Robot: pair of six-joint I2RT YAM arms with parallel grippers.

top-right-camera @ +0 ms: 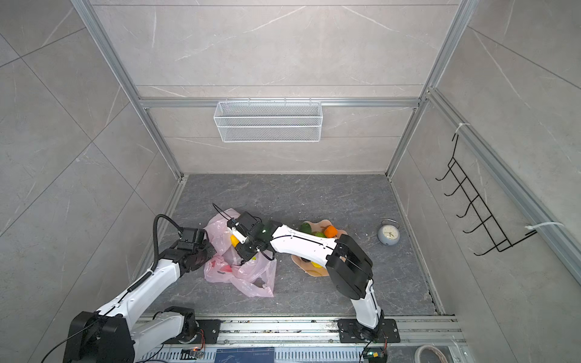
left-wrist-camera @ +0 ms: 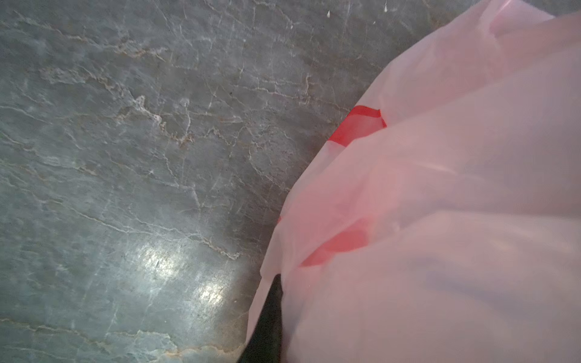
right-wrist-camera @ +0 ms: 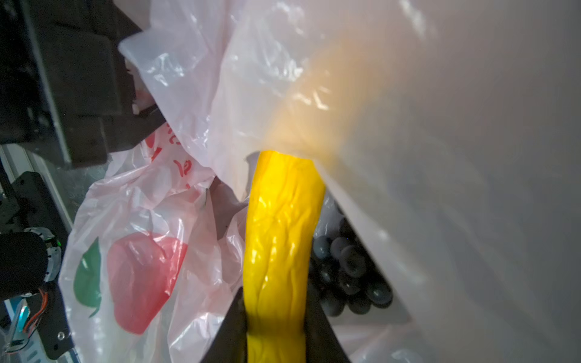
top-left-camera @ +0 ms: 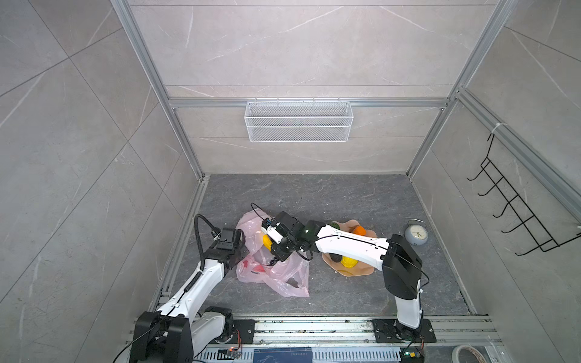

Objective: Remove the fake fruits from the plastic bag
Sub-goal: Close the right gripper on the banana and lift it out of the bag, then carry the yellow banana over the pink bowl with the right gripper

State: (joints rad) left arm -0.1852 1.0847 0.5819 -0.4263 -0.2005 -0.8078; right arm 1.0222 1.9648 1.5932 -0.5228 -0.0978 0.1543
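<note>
Fingers (right-wrist-camera: pixel 231 333) of my right gripper (right-wrist-camera: pixel 275 297) clench the yellow banana (right-wrist-camera: pixel 283 220), whose far end is under the edge of the plastic bag (top-left-camera: pixel 276 273); my left gripper (top-right-camera: pixel 211 256) pinches the bag's rim. Dark grapes (right-wrist-camera: pixel 349 276) lie inside, just beside the banana. Orange (top-left-camera: pixel 359 231) and lemon (top-left-camera: pixel 348 261) sit on the peach plate (top-left-camera: pixel 361 271), right of the bag on the grey counter (top-left-camera: pixel 345 195).

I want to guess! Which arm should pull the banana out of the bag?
The right: right jaws clamp the banana in the plastic bag; left jaws just pinch the bag's edge.
</note>
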